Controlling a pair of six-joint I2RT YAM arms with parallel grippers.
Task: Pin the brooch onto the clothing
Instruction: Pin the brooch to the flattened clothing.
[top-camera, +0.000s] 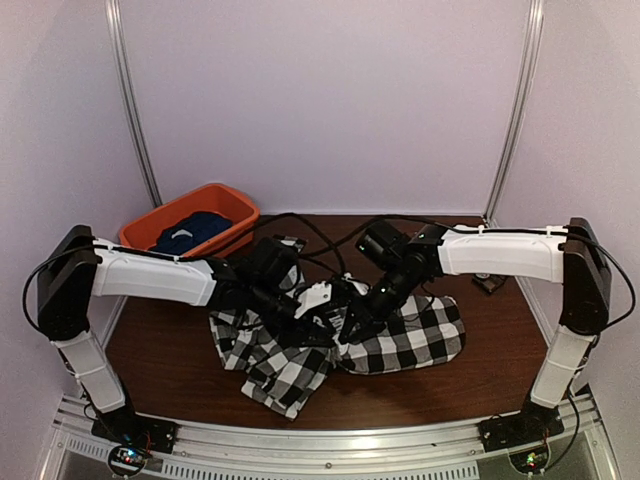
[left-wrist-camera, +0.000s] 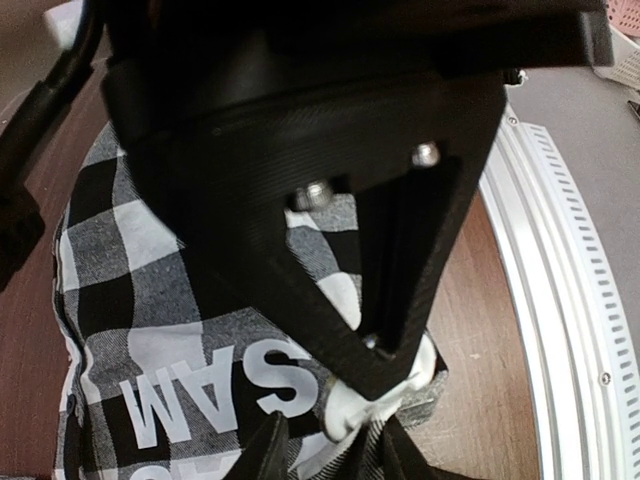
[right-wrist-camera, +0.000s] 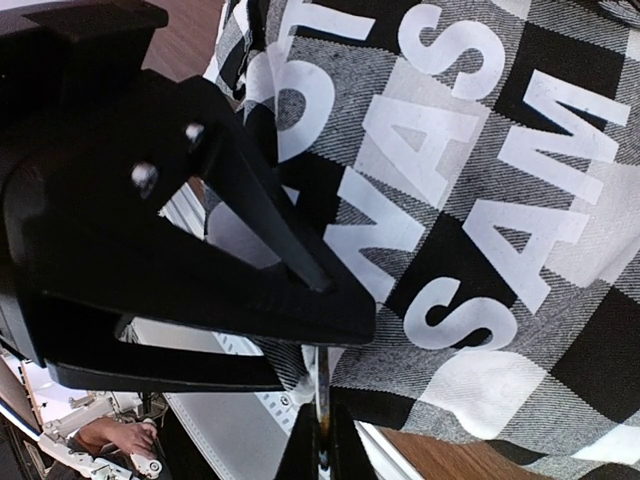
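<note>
My left pincer (left-wrist-camera: 335, 455): jaws half-spread about a small white piece (left-wrist-camera: 350, 410), probably the brooch; whether they grip it I cannot tell. My right pincer (right-wrist-camera: 322, 450): pressed together at the edge of the checked, lettered shirt (right-wrist-camera: 480, 200), which lies crumpled at the middle of the table (top-camera: 170, 350). Orange tub (top-camera: 225, 200) at far left.

A: Brown wooden tabletop (top-camera: 170, 350). Black-and-white checked shirt (top-camera: 410, 340) lies crumpled at centre. Left hand (top-camera: 322, 303) and right hand (top-camera: 362, 312) sit near each other over it.

B: Noted. Far left corner: orange plastic tub (top-camera: 240, 208), with a dark navy garment (top-camera: 188, 232) with a white mark inside.
</note>
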